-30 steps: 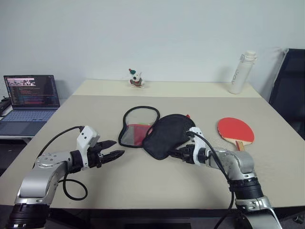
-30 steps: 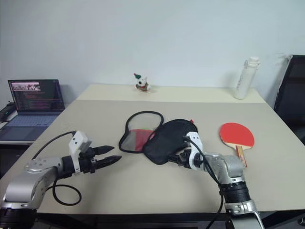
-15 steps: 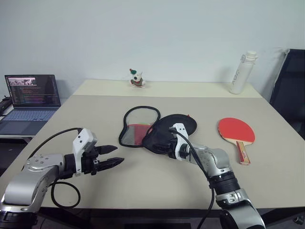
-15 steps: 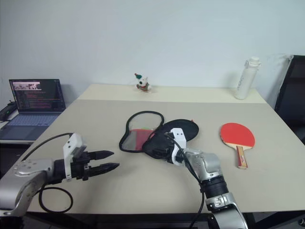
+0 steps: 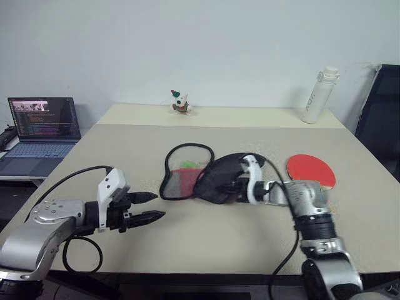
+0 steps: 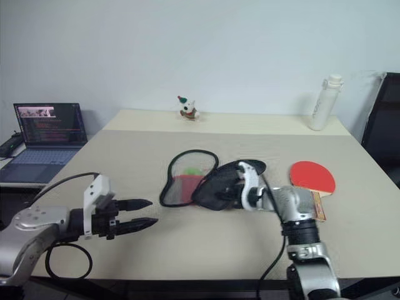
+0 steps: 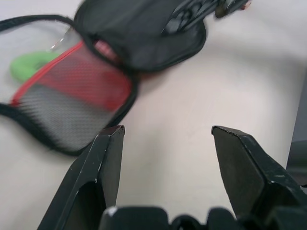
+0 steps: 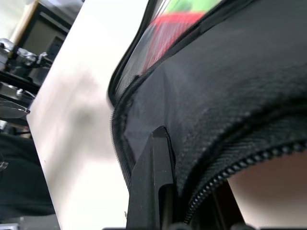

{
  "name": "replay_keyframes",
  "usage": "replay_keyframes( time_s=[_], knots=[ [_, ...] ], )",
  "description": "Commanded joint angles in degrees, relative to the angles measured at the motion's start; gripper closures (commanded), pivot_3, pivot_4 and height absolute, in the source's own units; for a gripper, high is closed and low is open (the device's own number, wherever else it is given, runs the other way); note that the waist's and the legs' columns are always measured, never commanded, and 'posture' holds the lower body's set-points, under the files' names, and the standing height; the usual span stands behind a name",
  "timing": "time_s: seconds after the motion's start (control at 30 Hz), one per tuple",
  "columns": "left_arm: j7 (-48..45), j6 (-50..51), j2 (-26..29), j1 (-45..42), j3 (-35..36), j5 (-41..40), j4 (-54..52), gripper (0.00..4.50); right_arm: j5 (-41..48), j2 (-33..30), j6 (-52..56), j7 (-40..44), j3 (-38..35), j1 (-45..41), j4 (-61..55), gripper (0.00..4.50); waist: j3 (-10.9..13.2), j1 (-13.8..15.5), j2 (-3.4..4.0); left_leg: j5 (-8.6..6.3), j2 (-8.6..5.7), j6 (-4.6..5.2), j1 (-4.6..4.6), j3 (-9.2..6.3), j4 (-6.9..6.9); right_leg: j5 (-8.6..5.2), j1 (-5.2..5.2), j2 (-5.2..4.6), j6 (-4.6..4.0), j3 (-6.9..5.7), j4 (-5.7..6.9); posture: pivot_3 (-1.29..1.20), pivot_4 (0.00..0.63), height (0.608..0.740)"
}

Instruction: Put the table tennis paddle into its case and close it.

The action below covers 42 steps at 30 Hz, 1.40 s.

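Gripping the case (image 5: 215, 178) mid-table, right gripper (image 5: 239, 185) clamped on its black flap | left gripper (image 5: 149, 207) hovers with fingers apart near the front edge | paddle (image 5: 311, 170) waits toward the right edge | next: hold the flap open, fetch the paddle

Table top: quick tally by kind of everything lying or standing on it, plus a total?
Paddle: 1
Case: 1
Bottle: 1
Small figurine: 1
Small green object: 1
Total: 5
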Motion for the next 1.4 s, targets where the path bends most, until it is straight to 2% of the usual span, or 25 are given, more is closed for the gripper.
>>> replay_keyframes(
  time_s=[0.03, 0.13, 0.3, 0.43, 0.73, 0.87, 1.13, 1.2, 1.23, 1.4],
  knots=[
    [-1.10, -0.69, 0.98, -1.65, -1.06, -0.19, -1.46, 1.34, 1.25, -7.07, 1.67, 6.97, 4.35, 0.19, -2.01, 4.47, 0.01, 0.01, -0.01, 0.00, 0.00, 0.00, 0.00, 0.01, -0.02, 0.00, -0.01, 0.00, 0.00, 0.01, 0.00, 0.00, 0.150, 0.740],
    [-1.69, -1.11, 1.08, -2.61, -2.20, 0.26, -0.95, 1.34, 0.49, -12.62, 0.25, 11.73, 8.51, 0.64, -1.07, 4.47, 0.01, -0.01, -0.02, -0.01, -0.01, 0.01, -0.01, 0.05, -0.03, -0.01, -0.05, 0.01, -0.01, 0.04, -0.03, 0.00, 0.150, 0.740],
    [-2.37, -2.02, 1.17, -3.48, -3.80, 1.25, -0.33, 1.34, -2.58, -18.03, -3.75, 17.79, 14.70, -0.20, 2.36, 4.47, 0.03, -0.19, -0.04, -0.01, 0.01, 0.01, -0.01, 0.07, -0.04, -0.01, -0.07, 0.04, 0.00, 0.07, -0.04, 0.00, 0.150, 0.740],
    [-2.54, -2.39, 0.82, -3.70, -4.20, 1.68, -0.01, 1.34, -4.98, -18.91, -6.78, 21.15, 17.43, -1.71, 5.98, 4.47, 0.05, -0.18, -0.05, -0.01, 0.00, 0.01, -0.02, 0.08, -0.03, -0.01, -0.08, 0.04, 0.00, 0.08, -0.04, 0.00, 0.150, 0.740],
    [-2.60, -3.57, 0.69, -2.21, -4.17, 2.14, -0.07, 1.34, -12.16, -17.97, -13.89, 23.25, 17.87, -6.42, 19.18, 4.47, 0.07, -0.02, -0.06, 0.00, 0.00, 0.00, -0.02, 0.07, -0.02, -0.01, -0.07, 0.04, 0.00, 0.07, -0.04, 0.00, 0.150, 0.740],
    [-2.68, -4.07, 0.57, -2.01, -4.28, 2.39, 0.21, 1.34, -14.12, -18.43, -15.15, 24.86, 18.18, -7.37, 21.56, 3.59, 0.07, -0.01, -0.06, 0.00, 0.00, 0.00, -0.02, 0.07, -0.01, -0.01, -0.06, 0.04, 0.00, 0.07, -0.04, 0.00, 0.150, 0.740],
    [-3.22, -5.54, -0.15, -2.92, -5.59, 3.05, 1.77, 1.34, -17.03, -20.83, -16.79, 29.05, 19.19, -7.72, 21.44, 0.92, 0.07, 0.00, -0.06, 0.00, 0.00, 0.00, -0.02, 0.06, 0.01, -0.01, -0.05, 0.04, 0.00, 0.05, -0.03, 0.00, 0.150, 0.740],
    [-3.28, -5.89, -0.43, -3.21, -6.04, 3.21, 2.17, 1.34, -19.62, -22.72, -21.82, 30.18, 20.77, -7.56, 20.47, 0.23, 0.07, 0.01, -0.06, 0.00, 0.00, 0.00, -0.02, 0.05, 0.06, -0.01, -0.01, 0.04, 0.00, 0.04, -0.03, 0.00, 0.150, 0.740],
    [-3.33, -6.02, -0.56, -3.31, -6.24, 3.26, 2.32, 1.34, -20.14, -23.35, -23.04, 30.63, 20.69, -7.74, 20.24, 0.03, 0.07, 0.04, -0.06, 0.00, 0.00, 0.01, -0.02, 0.05, 0.08, -0.01, -0.01, 0.03, 0.00, 0.04, -0.03, 0.00, 0.150, 0.740],
    [-3.58, -6.58, -1.52, -3.73, -7.28, 3.44, 2.75, 1.34, -24.30, -28.25, -31.09, 31.91, 20.35, -6.46, 17.81, 0.03, 0.12, 0.15, -0.05, -0.01, -0.02, 0.01, -0.02, 0.05, 0.07, -0.01, -0.03, 0.02, 0.00, 0.04, -0.03, 0.00, 0.150, 0.740]
  ],
)
